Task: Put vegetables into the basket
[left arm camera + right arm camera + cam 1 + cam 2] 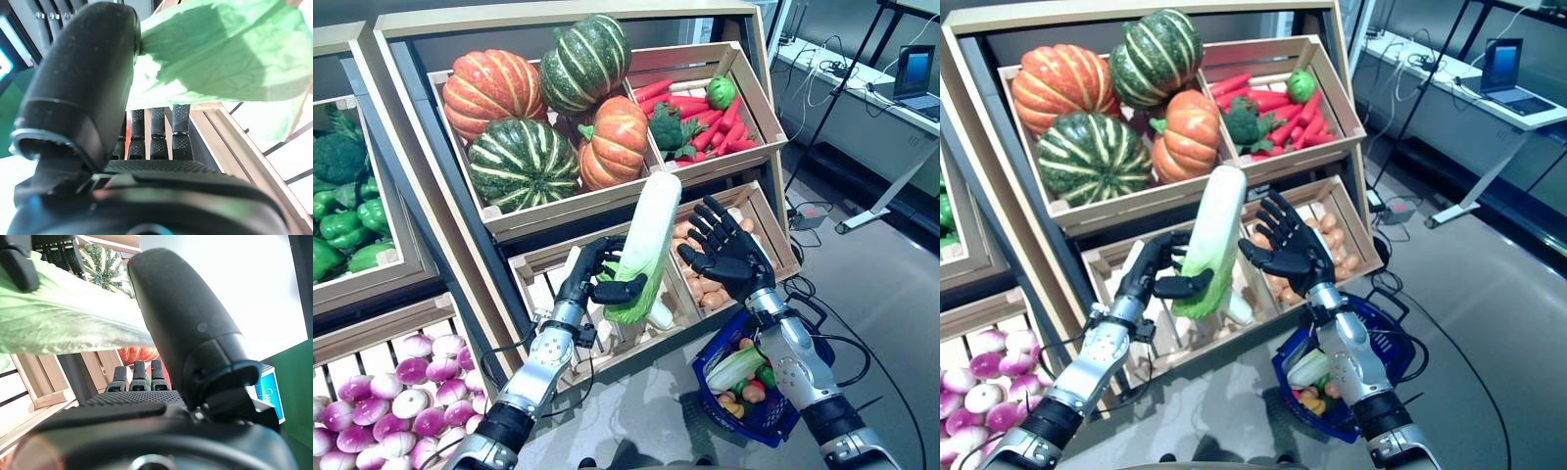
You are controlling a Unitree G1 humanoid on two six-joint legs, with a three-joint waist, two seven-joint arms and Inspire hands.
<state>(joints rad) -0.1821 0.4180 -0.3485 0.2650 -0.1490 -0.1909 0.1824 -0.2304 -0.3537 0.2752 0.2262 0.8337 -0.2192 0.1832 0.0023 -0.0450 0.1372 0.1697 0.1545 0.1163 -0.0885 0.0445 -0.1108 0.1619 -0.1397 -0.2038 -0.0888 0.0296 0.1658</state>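
Left hand [597, 274] is clamped round the leafy green end of a long, smooth white cabbage [644, 245]. Right hand [729, 250] is spread wide just beside it. The blue basket [766, 419] is half hidden behind that arm.

Cabbage [644, 245]: white stalk, pale green leafy end. Pumpkins: two orange with ribbing [493, 90], two dark green with cream stripes [522, 164]. Carrots [705, 116]: red. Broccoli [668, 128]: dark green. Turnips [406, 384]: purple and white. Peppers [340, 225]: green. Basket [773, 418]: blue. Crates [759, 113]: pale wood. Both robot hands, left [597, 277] and right [729, 252]: black.
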